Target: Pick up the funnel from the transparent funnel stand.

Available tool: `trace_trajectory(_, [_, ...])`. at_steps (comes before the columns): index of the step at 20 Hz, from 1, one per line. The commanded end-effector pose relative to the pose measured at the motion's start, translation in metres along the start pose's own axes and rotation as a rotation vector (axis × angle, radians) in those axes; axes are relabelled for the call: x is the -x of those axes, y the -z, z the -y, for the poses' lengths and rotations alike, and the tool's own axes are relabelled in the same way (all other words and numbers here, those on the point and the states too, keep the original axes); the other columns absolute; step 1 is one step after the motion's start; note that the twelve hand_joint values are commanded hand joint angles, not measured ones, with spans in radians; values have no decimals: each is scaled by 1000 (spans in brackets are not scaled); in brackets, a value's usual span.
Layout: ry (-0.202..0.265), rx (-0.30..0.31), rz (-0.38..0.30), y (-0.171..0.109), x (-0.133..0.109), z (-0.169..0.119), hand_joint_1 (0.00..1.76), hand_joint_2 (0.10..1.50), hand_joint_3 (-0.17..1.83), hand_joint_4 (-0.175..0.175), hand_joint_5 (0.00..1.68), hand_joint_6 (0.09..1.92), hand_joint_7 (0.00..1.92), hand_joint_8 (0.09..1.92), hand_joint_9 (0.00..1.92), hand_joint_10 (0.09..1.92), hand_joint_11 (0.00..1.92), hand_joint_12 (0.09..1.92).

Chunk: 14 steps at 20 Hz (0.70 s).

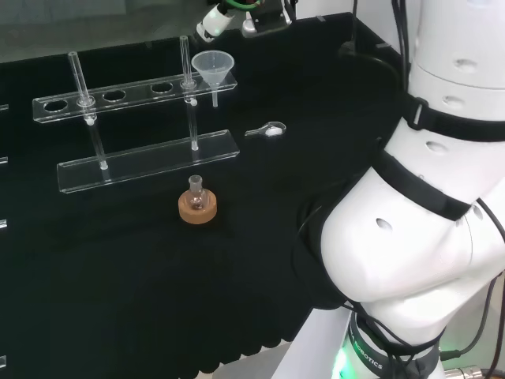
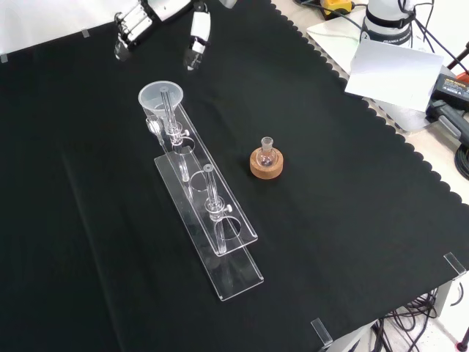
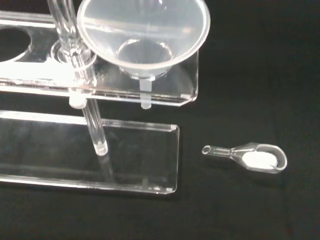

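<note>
Head view: I see the funnel [image 1: 214,68] seated in the end hole of the transparent funnel stand [image 1: 150,162], at the right end of its upper shelf; the hand [image 1: 215,21] hovers beyond it at the top of the frame, well clear of the rim

Head view, bench: a small flask [image 1: 196,193] sits on a cork ring [image 1: 197,209] in front of the stand; a little clear scoop [image 1: 267,130] holding something white lies to the stand's right

Front view: the hand [image 2: 143,22] comes in from the top, fingers straight and spread, gripping nothing; the funnel [image 2: 161,98] stands just below it in the stand's far end

Wrist view: the funnel's bowl [image 3: 143,34] looms close, its stem dropping through the shelf hole; an upright post [image 3: 82,85] rises right beside the bowl

Step in hand: I judge this the approach, grasp not yet begun

Doing it well: I would bring the fingers down round the rim on the side away from the post, close gently, then lift straight up so the stem clears the hole without tipping the stand
</note>
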<state>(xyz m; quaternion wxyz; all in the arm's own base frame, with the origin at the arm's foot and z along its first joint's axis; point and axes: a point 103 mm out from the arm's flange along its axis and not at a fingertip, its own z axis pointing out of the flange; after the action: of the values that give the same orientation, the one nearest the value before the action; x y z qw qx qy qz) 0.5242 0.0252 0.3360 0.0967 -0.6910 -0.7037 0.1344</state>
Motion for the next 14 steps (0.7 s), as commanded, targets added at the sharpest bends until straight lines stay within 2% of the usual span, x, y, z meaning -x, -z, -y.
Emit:
trace_trajectory(1, [15,-143,63,-9,-14,-14,533,776,214,18,92,87,0,350,16,769,0,1579])
trace_trajectory(4, [9,-194,102,-14,-18,-20,594,743,203,24,26,87,0,234,1,736,0,1609])
trace_trajectory(8, [2,-248,140,-20,-22,-26,672,721,197,25,1,87,0,186,0,717,6,1622])
trace_trajectory(14, [-4,-246,146,-26,-21,-31,736,713,200,28,0,87,0,175,0,722,19,1623])
